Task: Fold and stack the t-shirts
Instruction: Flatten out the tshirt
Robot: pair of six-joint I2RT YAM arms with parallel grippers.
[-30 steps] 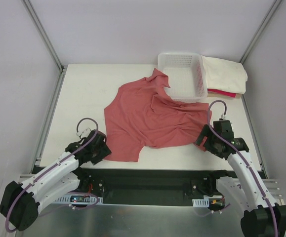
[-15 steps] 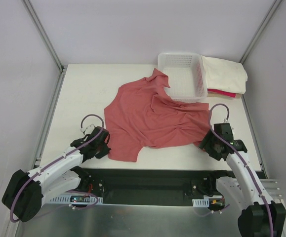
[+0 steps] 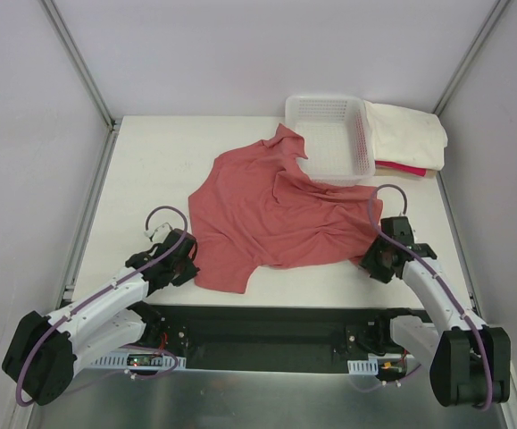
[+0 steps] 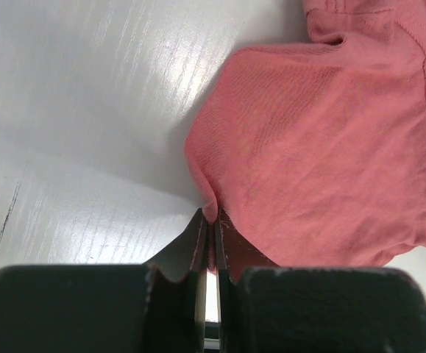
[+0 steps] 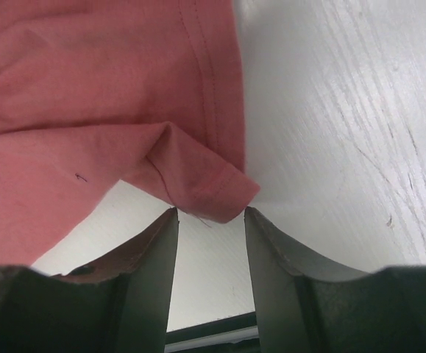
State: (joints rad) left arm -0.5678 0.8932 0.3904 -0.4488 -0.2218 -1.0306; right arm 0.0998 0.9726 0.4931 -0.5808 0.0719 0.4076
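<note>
Left wrist cam worries me a bit: that bite on the shirt (image 4: 330,147) is just a thin fold at the very tips, so a hard pull could slip it out. On the right, the hem corner barely reaches the gap, so closing could miss it. Left pincer (image 4: 209,220) is clamped on the shirt's edge. Right pincer (image 5: 211,217) is about half open, its 2 fingers straddling that corner, gripping nothing. Shirt lies crumpled mid-desk (image 3: 151,161), touching the basket (image 3: 329,134).

The spread t-shirt (image 3: 267,214) lies before the basket (image 3: 325,98), touching it; folded t-shirts (image 3: 410,134) stacked right of the basket
</note>
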